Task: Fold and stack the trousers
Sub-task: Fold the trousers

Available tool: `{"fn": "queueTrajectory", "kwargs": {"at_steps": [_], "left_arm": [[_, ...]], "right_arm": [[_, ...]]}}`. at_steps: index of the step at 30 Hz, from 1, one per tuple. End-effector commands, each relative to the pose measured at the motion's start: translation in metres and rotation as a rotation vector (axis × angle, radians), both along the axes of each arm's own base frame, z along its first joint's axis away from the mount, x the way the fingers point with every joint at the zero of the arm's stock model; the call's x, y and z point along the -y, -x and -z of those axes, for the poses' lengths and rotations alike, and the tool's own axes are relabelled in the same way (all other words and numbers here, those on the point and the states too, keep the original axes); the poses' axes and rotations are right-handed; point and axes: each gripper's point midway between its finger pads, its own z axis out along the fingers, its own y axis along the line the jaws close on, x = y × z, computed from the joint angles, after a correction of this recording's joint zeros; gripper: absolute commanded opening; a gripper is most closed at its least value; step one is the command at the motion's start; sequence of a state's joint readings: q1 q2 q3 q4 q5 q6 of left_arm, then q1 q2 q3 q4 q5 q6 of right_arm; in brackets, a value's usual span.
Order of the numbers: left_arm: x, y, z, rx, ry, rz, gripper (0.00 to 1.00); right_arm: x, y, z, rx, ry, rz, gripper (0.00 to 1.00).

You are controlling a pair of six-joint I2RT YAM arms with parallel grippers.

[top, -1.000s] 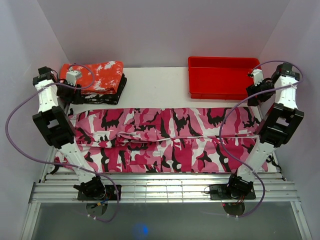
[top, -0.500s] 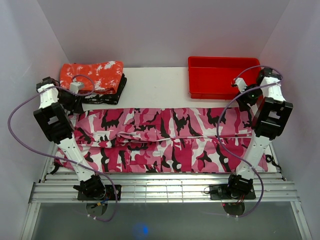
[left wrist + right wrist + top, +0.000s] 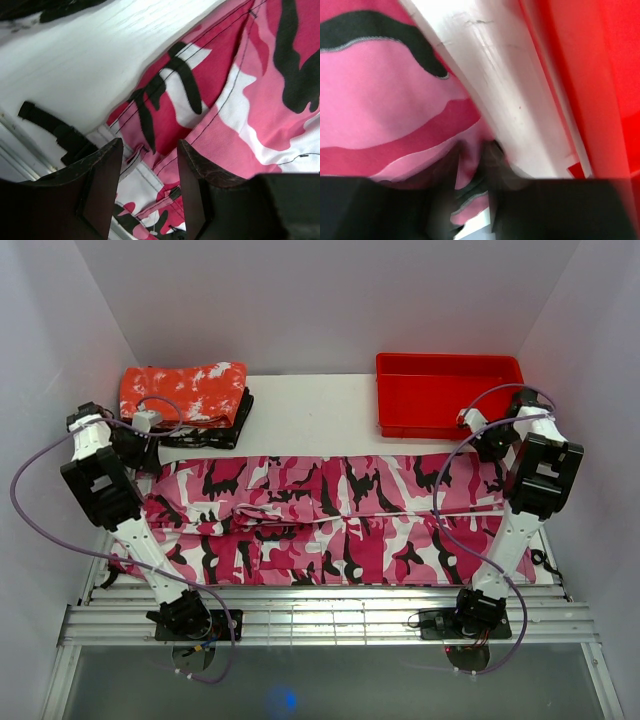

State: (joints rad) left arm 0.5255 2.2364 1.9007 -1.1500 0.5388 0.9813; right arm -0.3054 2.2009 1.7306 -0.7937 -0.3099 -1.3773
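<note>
Status: early stage. The trousers (image 3: 330, 520) lie spread at full length between my two grippers and toward the bases from them. I judge that no crosswise fold has been made. Folding and stacking both remain.

Left gripper (image 3: 150, 150): released. The jaws stand apart, with a corner of the trousers directly below and between them. Nothing is gripped.

Right gripper (image 3: 470, 165): fingers set close together, with the pink edge of the trousers between them. The view is blurred, so I cannot tell whether the cloth is clamped.

Limits of view:
- The red bin (image 3: 448, 395) sits just beyond the right gripper, cut off in the wrist view.
- The folded red cloth (image 3: 185, 392) lies beyond the left gripper.
- In the top view my arms cover both far corners.
</note>
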Motion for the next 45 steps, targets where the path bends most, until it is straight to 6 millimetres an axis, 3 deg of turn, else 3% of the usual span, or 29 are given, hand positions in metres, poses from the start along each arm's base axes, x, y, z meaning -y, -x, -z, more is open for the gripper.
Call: {"fn": "queueTrajectory", "kwargs": {"at_steps": [1,3,6,13,17,21,23,26,27,29,30,31,32,33,35,39,42,43,44,45], "left_arm": [[-0.018,-0.002,-0.042,0.111,-0.027,-0.042,0.58],[-0.026,-0.004,-0.043,0.127,-0.024,-0.051,0.57],[-0.033,-0.005,-0.044,0.140,-0.020,-0.035,0.57],[-0.026,-0.008,-0.032,0.155,0.036,0.031,0.57],[-0.025,-0.027,-0.021,0.203,0.068,0.056,0.63],[-0.020,-0.031,0.008,0.160,0.045,0.096,0.67],[-0.012,-0.026,0.026,0.127,0.040,0.135,0.64],[-0.004,-0.008,0.049,0.067,0.026,0.187,0.37],[-0.002,-0.006,0.046,0.075,0.031,0.195,0.26],[-0.001,-0.019,0.023,0.134,0.040,0.172,0.04],[-0.005,-0.030,0.007,0.175,0.033,0.148,0.00],[-0.008,-0.042,-0.012,0.229,0.016,0.145,0.00],[-0.011,-0.046,-0.018,0.244,0.007,0.139,0.00],[-0.017,-0.058,-0.040,0.306,-0.017,0.119,0.00],[-0.023,-0.070,-0.066,0.379,-0.046,0.094,0.00],[-0.044,-0.093,-0.162,0.670,-0.134,0.015,0.00],[-0.045,-0.081,-0.187,0.745,-0.127,-0.004,0.00],[-0.038,-0.073,-0.218,0.822,-0.132,0.023,0.00],[-0.037,-0.065,-0.226,0.846,-0.132,0.028,0.00],[-0.042,-0.049,-0.217,0.835,-0.117,0.013,0.00]], "right_arm": [[-0.003,0.014,0.022,-0.069,-0.002,-0.040,0.16],[-0.004,0.028,0.023,-0.106,-0.002,-0.047,0.08],[-0.003,0.033,0.001,-0.065,-0.008,-0.058,0.08],[-0.011,0.044,-0.054,0.003,-0.054,-0.071,0.08],[-0.012,0.071,-0.052,-0.035,-0.040,-0.106,0.08],[-0.016,0.100,-0.034,-0.105,-0.034,-0.122,0.08],[-0.018,0.112,-0.029,-0.123,-0.034,-0.130,0.08],[-0.018,0.106,-0.044,-0.085,-0.049,-0.102,0.08],[-0.017,0.096,-0.058,-0.059,-0.057,-0.088,0.08],[-0.012,0.073,-0.085,0.001,-0.061,-0.051,0.08],[-0.008,0.062,-0.098,0.033,-0.063,-0.037,0.08],[-0.005,0.049,-0.115,0.079,-0.062,-0.031,0.08],[-0.005,0.052,-0.112,0.060,-0.072,-0.019,0.08],[-0.003,0.043,-0.130,0.097,-0.088,-0.005,0.08],[0.000,0.036,-0.150,0.139,-0.095,0.005,0.08],[0.014,0.030,-0.204,0.263,-0.085,0.033,0.08],[0.019,0.038,-0.222,0.307,-0.094,0.040,0.08],[0.021,0.050,-0.229,0.312,-0.099,0.051,0.08],[0.017,0.057,-0.232,0.318,-0.109,0.029,0.08],[0.017,0.071,-0.245,0.344,-0.093,0.026,0.08]]}}
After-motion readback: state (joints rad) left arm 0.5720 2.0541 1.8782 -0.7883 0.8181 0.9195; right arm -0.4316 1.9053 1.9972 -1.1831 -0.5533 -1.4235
